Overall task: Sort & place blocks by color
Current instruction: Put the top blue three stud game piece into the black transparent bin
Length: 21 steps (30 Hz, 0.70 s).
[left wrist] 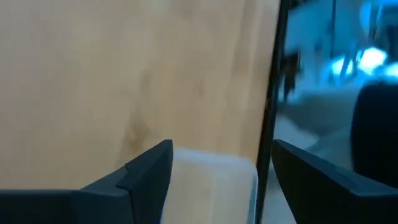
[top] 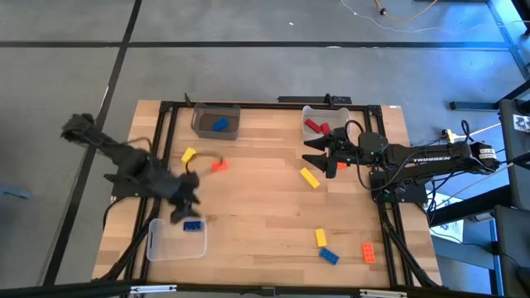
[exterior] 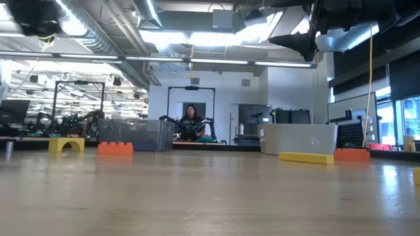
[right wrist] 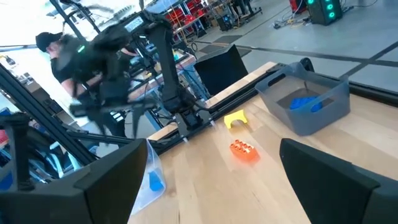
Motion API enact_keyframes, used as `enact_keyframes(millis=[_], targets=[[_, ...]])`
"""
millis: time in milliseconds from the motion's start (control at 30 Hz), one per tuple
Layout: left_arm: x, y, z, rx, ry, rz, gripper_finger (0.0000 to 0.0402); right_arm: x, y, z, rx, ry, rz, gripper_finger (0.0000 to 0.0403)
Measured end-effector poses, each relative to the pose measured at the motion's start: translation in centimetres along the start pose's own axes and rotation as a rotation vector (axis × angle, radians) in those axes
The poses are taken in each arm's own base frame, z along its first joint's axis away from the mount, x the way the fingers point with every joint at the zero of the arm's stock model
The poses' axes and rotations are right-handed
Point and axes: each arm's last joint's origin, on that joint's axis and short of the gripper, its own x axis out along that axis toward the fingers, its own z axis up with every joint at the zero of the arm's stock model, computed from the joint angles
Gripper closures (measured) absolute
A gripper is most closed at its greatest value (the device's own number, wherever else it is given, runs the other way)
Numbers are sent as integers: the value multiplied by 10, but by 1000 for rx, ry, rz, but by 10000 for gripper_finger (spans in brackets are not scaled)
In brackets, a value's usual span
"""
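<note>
Blocks lie scattered on the wooden table: a yellow block [top: 189,155] and an orange one [top: 219,165] at the far left, a yellow one [top: 309,177] at mid-right, and a yellow [top: 320,238], a blue [top: 329,256] and an orange one [top: 368,252] near the front right. One blue block [top: 193,225] rests in the near-left clear bin [top: 166,248]. My left gripper [top: 184,207] hovers open and empty over that bin's far edge. My right gripper [top: 311,154] hangs open and level in front of the far-right bin [top: 310,112], which holds red blocks [top: 313,126].
A grey far-left bin [top: 203,128] holds a blue block [top: 220,125]. An orange block [top: 331,166] shows partly under the right gripper. A black frame [top: 248,103] runs along the table's far and side edges. The middle of the table is bare wood.
</note>
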Motion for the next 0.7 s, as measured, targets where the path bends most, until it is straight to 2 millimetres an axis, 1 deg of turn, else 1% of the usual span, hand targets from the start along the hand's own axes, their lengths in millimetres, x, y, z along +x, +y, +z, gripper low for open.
enact_keyframes(millis=[67,167,267,367,433,533,700], targets=[[13,-11,-15,62,59,31,138,0,0,0,-5,2,-6,36],[37,-22,-40,171,155,101,138,0,0,-1,-24,5,-8,36],[60,-28,-61,233,240,171,138,0,-1,-1,-24,5,-9,36],[77,-31,-80,292,302,224,138,0,-1,-1,-25,7,-10,36],[87,-30,-87,320,315,272,138,0,-1,-1,-24,7,-11,36],[101,-26,-93,344,308,342,138,0,-1,-1,-23,8,-12,36],[118,-18,-101,372,348,438,141,0,-1,-1,-21,7,-12,36]])
